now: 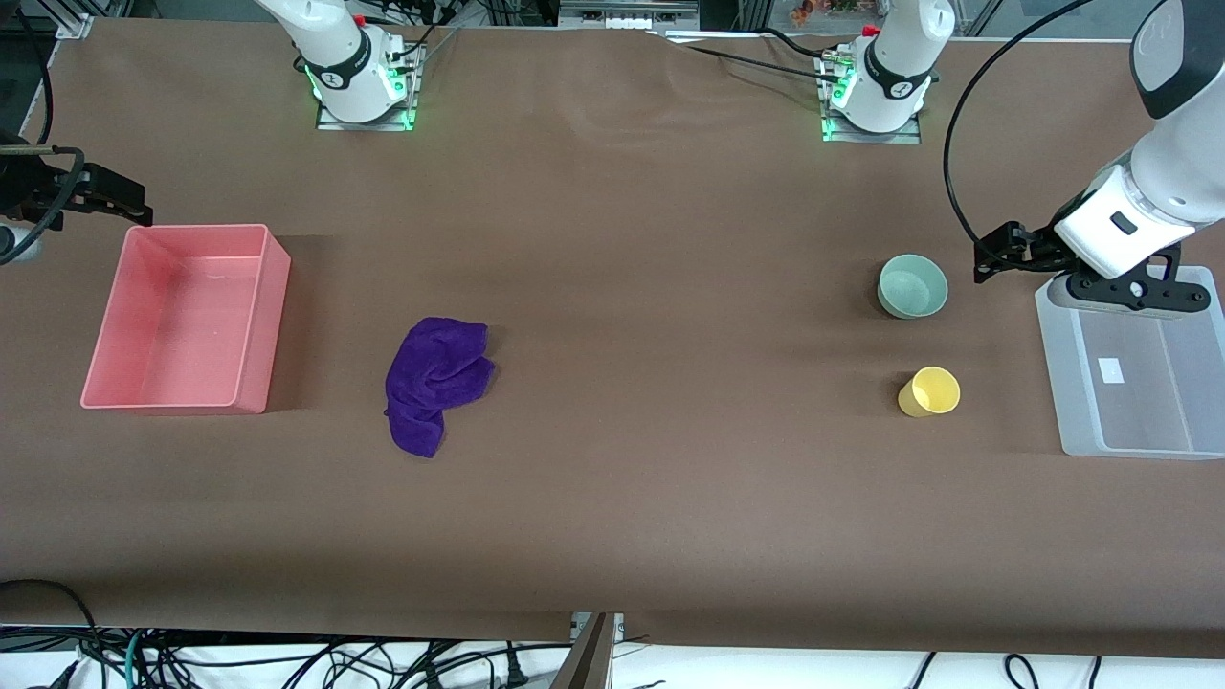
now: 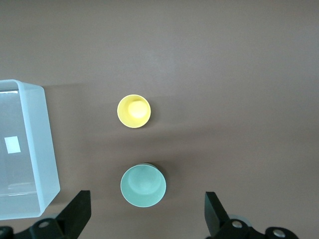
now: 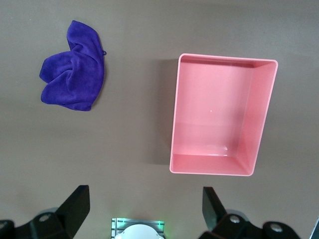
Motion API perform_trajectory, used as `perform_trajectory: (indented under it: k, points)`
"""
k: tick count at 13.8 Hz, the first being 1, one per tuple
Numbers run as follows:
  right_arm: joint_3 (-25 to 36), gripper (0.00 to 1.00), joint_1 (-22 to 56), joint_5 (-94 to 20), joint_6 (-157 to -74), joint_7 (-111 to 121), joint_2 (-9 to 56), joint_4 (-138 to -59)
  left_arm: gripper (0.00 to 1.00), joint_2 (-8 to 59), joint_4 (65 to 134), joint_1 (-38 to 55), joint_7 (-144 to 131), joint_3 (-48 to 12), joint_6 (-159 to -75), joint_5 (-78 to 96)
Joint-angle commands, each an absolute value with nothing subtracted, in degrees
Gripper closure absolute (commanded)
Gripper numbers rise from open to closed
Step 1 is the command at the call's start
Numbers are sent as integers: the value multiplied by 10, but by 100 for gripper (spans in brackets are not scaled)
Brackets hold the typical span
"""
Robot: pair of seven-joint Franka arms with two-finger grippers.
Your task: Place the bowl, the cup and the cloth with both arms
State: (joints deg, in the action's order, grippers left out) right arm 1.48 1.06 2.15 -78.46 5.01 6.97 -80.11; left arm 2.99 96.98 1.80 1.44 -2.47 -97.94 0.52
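Observation:
The mint-green bowl (image 1: 913,285) stands upright toward the left arm's end of the table. The yellow cup (image 1: 929,391) stands nearer the front camera than the bowl. The purple cloth (image 1: 436,381) lies crumpled beside the pink bin. My left gripper (image 1: 1139,290) hangs high, open and empty. In the left wrist view (image 2: 147,219) its fingers spread wide of the bowl (image 2: 143,185), with the cup (image 2: 133,111) farther off. My right gripper (image 3: 144,211) is open and empty, high over the table between its base and the pink bin; the cloth (image 3: 74,82) lies apart from it.
An empty pink bin (image 1: 251,325) sits at the right arm's end, also in the right wrist view (image 3: 174,129). An empty clear plastic bin (image 1: 1053,364) sits at the left arm's end, beside the bowl and cup (image 2: 47,149). The arm bases (image 1: 359,86) stand along the table's back edge.

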Motion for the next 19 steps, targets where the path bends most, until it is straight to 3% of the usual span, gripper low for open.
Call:
perform_trajectory:
  k: [1,9,15,19]
  points:
    - [15,0,8,19,-783,50,75,-788,0,49,947,23,10,-23,-968,17]
    - [16,0,8,20,-783,50,76,-788,0,50,950,20,17,-22,-962,16]
    - [16,0,8,19,-783,50,76,-788,0,55,975,-3,86,-20,-859,14]
    - [16,0,8,19,-784,50,76,-788,0,44,1045,-14,199,-21,-915,-23]
